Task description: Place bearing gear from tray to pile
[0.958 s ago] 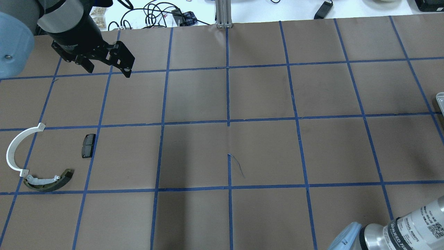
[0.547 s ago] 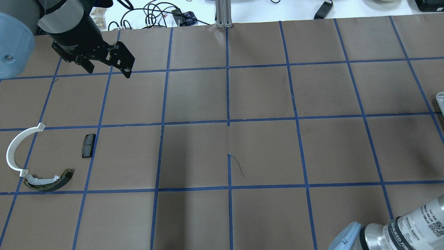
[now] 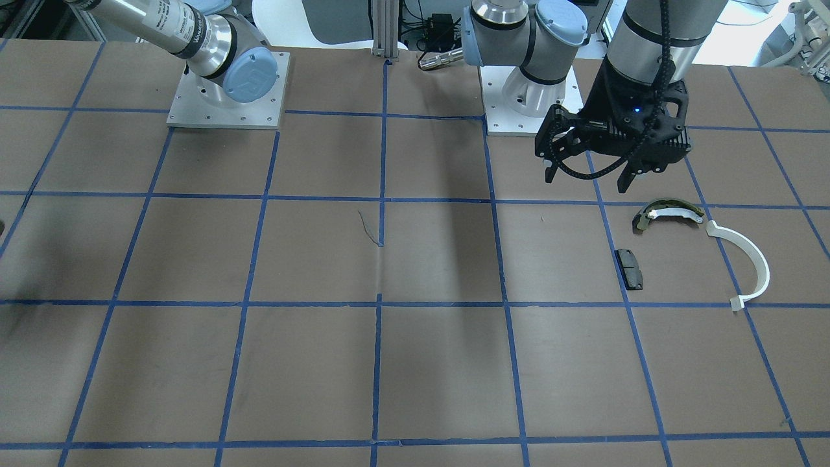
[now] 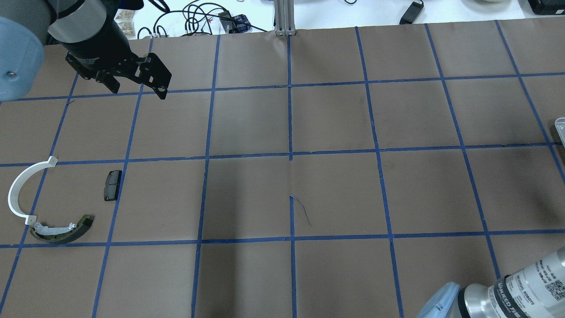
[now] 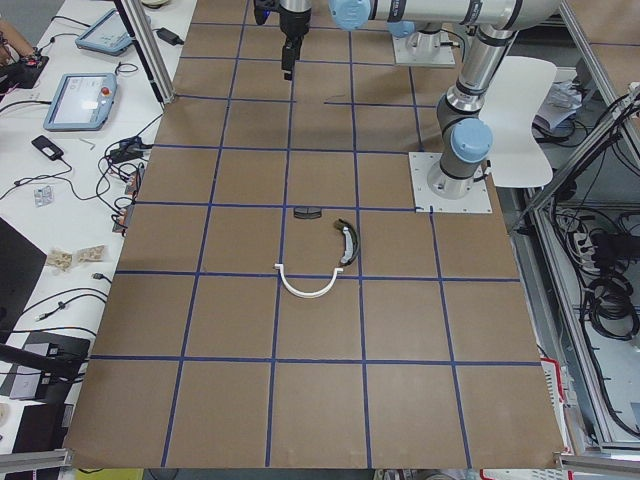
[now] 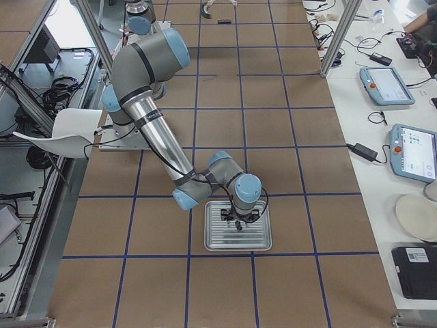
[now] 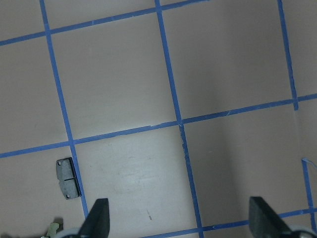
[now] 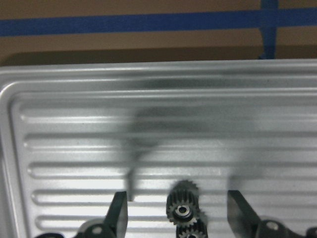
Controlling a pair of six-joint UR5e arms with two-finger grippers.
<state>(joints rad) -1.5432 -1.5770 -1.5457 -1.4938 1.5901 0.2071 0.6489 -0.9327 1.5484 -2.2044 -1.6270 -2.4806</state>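
Count: 1 tray, 1 bearing gear in it; extra toothed bit just below gear, can't tell if separate. Loose parts 3: 1 white arc, 1 olive shoe piece, 1 black pad. Pincers 2: left pincer, right pincer.

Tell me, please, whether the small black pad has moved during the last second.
No. The black pad lies in the same spot, close against the left side of the same blue tape line as before.
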